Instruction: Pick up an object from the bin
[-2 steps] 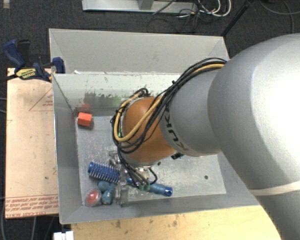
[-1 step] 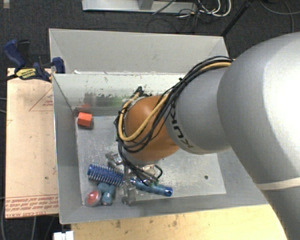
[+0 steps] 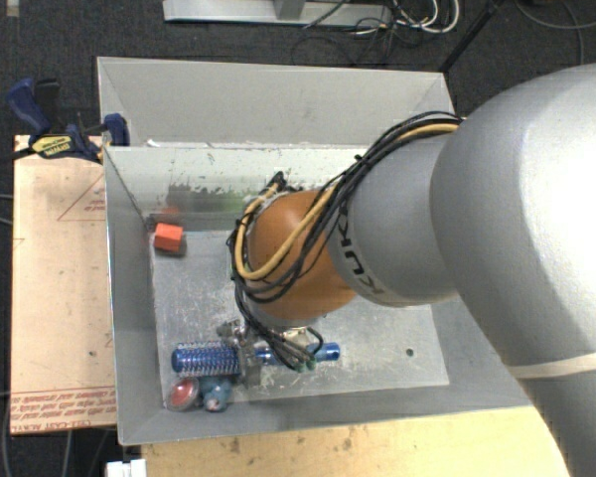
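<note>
Blue ribbed curler (image 3: pixel 207 358) lies near the bin's (image 3: pixel 387 368) lower edge, long axis running left to right, right end pointing at the hand (image 3: pixel 256 350) just beside it. Hand state: cannot tell. An orange block (image 3: pixel 168 238) sits well apart, by the left wall.

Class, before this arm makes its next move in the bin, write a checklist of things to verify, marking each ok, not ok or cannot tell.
1. Claw is inside the bin, low near its front wall: ok.
2. Something is at hand: a blue ribbed roller lies just beside the claw, toward the view's left: ok.
3. Claw open or shut: cannot tell.
4. Anything already held: cannot tell.
5. Room round the roller: a red ball and a blue ball crowd its front side: not ok.
6. Orange block is well away, at the back left: ok.
</note>
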{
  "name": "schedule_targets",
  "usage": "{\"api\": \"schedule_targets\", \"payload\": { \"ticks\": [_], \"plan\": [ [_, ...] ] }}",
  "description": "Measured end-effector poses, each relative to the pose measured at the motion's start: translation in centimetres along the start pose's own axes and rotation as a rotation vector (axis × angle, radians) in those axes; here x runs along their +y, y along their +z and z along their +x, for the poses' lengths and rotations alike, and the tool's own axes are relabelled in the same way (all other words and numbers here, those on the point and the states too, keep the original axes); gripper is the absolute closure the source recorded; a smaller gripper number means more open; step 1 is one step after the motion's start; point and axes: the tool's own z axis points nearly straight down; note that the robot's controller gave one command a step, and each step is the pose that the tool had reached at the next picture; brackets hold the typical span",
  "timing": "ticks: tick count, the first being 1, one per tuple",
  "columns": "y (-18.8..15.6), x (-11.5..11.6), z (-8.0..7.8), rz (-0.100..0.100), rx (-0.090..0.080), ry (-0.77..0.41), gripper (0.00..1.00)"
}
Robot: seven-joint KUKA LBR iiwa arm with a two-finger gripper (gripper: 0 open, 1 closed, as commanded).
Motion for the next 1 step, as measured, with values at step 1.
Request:
{"api": "schedule_targets", "payload": {
  "ticks": [1],
  "plan": [
    [-14.64, -0.21, -1.77, 0.0, -0.006, -0.003, 1.0]
  ]
}}
